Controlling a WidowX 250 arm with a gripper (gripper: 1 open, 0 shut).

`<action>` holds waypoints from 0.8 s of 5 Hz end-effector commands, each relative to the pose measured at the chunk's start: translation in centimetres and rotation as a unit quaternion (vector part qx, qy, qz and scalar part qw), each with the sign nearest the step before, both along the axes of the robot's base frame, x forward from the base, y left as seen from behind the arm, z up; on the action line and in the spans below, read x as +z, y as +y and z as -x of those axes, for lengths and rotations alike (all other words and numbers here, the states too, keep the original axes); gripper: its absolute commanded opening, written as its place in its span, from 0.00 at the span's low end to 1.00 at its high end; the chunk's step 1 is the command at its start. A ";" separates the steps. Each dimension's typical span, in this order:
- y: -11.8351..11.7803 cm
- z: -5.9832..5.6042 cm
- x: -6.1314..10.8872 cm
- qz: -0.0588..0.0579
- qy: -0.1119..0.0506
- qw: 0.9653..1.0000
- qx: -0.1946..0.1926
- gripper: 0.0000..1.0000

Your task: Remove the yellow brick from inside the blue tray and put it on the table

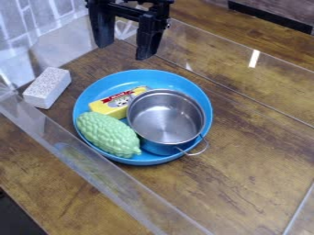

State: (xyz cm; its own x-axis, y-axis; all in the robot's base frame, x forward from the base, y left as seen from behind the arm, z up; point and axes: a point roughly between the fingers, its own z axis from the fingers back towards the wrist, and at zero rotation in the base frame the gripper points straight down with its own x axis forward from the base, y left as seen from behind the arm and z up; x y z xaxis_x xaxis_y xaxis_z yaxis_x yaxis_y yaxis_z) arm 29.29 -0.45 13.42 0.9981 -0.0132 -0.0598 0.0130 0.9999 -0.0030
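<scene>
The yellow brick (119, 101), with a red-and-white mark on top, lies inside the blue tray (186, 83) at its left side, between a green bumpy oval thing (108, 135) and a steel pot (167, 120). My gripper (127, 39) hangs above and behind the tray at the top of the camera view, its dark fingers (149, 37) pointing down and standing apart, open and empty. It is clear of the tray and the brick. The tray rests on the dark wood-grain table (258, 156).
A grey-white speckled block (48, 86) lies on the table left of the tray. The pot's handle (196, 148) reaches over the tray's front rim. Glossy clear walls stand on the tabletop, with one running along the lower left.
</scene>
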 end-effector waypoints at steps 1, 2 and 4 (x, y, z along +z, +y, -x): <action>0.4 0.1 -0.6 -0.014 0.017 1.000 -0.020 1.00; 0.8 0.2 -1.2 -0.029 0.034 0.998 -0.044 1.00; 1.1 0.0 0.4 -0.022 0.015 0.999 -0.046 1.00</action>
